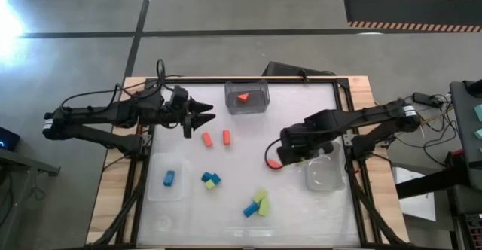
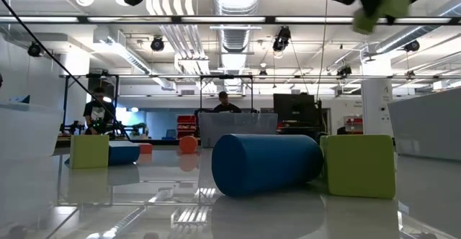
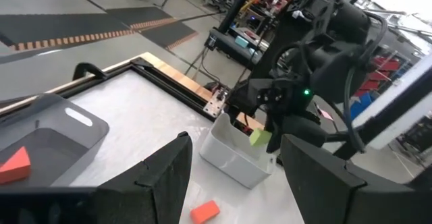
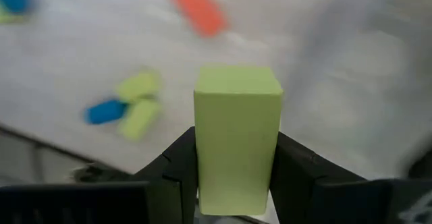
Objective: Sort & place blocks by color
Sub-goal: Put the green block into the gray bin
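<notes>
My right gripper [image 4: 237,146] hangs above the table's right half, beside the clear bin [image 1: 325,173], and is shut on a yellow-green block [image 4: 237,116]; the left wrist view shows that block [image 3: 260,137] too. My left gripper [image 3: 233,183] waits open at the far left [image 1: 203,117]. A red wedge block [image 1: 242,97] lies in the far clear bin [image 1: 260,103], and a blue block [image 1: 169,178] lies in the left bin [image 1: 181,190]. Three orange-red blocks [image 1: 216,138] and mixed blue and yellow-green blocks [image 1: 211,179] [image 1: 258,203] lie flat on the table. My right gripper pinches the yellow-green block by two opposite sides [image 4: 202,163] between its two fingers, which come from above and point steeply down. The block's free end sticks out past the fingertips. It is lifted well clear of the table [image 2: 374,12].
The right clear bin [image 3: 236,153] stands just below and beside the held block. The table has a dark raised frame [image 1: 343,92] along its edges. Bare table lies between the loose blocks and the near edge. People stand in the room behind [image 2: 97,109].
</notes>
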